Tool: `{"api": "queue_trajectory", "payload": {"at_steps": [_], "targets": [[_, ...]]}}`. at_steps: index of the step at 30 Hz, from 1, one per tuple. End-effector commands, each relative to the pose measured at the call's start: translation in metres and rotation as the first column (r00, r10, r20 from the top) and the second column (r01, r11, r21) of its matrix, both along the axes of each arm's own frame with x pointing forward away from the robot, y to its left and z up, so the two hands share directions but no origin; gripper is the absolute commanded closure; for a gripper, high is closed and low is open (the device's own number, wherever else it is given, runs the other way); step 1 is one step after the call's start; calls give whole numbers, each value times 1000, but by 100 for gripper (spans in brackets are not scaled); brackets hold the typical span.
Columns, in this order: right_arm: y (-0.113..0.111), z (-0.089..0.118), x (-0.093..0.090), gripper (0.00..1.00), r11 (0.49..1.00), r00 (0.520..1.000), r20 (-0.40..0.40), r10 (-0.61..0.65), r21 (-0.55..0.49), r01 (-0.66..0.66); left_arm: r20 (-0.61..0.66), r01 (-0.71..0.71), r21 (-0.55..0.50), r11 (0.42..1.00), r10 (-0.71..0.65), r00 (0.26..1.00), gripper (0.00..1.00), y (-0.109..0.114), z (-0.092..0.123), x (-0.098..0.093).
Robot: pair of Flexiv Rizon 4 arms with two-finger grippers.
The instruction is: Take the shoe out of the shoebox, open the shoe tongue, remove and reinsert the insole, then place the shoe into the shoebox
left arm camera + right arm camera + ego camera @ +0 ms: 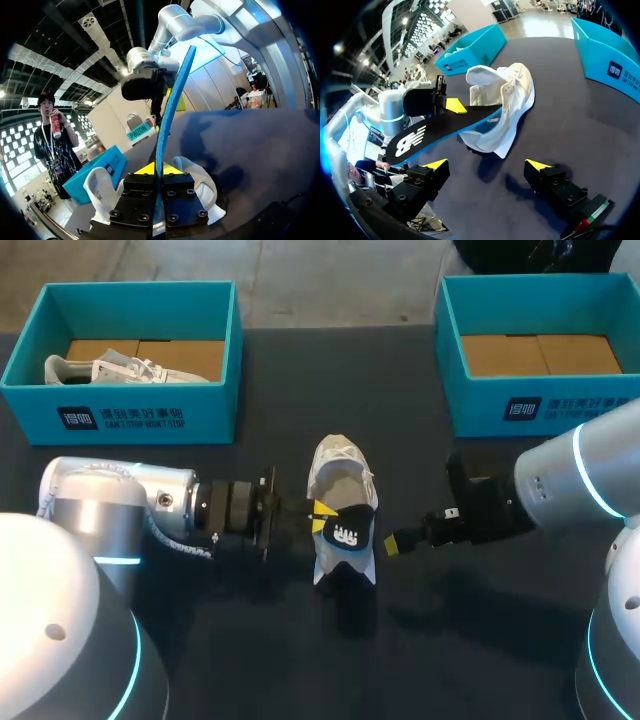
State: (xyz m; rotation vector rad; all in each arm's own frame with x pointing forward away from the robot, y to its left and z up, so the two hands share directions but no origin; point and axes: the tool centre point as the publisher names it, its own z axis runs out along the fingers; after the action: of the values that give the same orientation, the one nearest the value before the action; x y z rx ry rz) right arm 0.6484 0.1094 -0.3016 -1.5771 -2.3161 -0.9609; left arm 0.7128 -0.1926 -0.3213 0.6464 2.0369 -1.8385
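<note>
Two teal shoeboxes stand at the far side of the dark, matte tabletop (250, 650). The left shoebox (140, 415) holds a second white shoe (110, 368) lying on its cardboard floor, and the right shoebox (530, 405) shows a bare cardboard floor. The shoe (338, 475), white, stands on the tabletop at centre, between the two arms and well apart from both boxes. The insole (348, 530), black on top and blue beneath, projects from the shoe's opening toward the near side, with its near end raised off the surface. The left tool (320, 520) is clamped on the insole: in the left wrist view the blue edge runs up between both fingers, pressed from two sides. The right tool (392, 543) sits just right of the shoe, well above the tabletop, its fingers spread wide and apart from both shoe and insole. Not determinable: whether the insole's far end is seated inside the shoe, as the collar and tongue hide it. In the head view both yellow tips of the left tool show at the insole's left edge, and only one yellow tip of the right tool shows. The near wall of the left shoebox cuts off part of the second white shoe.
</note>
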Motion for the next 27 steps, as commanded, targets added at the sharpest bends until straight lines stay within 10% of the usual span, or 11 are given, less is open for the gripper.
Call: {"api": "queue_trajectory", "payload": {"at_steps": [1, 20, 27], "targets": [[0, 0, -1, 0, 1000, 1000, 1, 0, 0, 0, -4, 2, 8, 1000, -2, 1000, 100, -2, -6, 4], [0, 0, -1, 0, 1000, 1000, 1, 0, 0, 0, -4, -16, 49, 999, 16, 1000, 100, -1, -20, 24], [0, 0, -1, 0, 1000, 1000, 1, 0, 0, 0, -2, -15, 26, 1000, 15, 1000, 85, -1, -9, 22]]}}
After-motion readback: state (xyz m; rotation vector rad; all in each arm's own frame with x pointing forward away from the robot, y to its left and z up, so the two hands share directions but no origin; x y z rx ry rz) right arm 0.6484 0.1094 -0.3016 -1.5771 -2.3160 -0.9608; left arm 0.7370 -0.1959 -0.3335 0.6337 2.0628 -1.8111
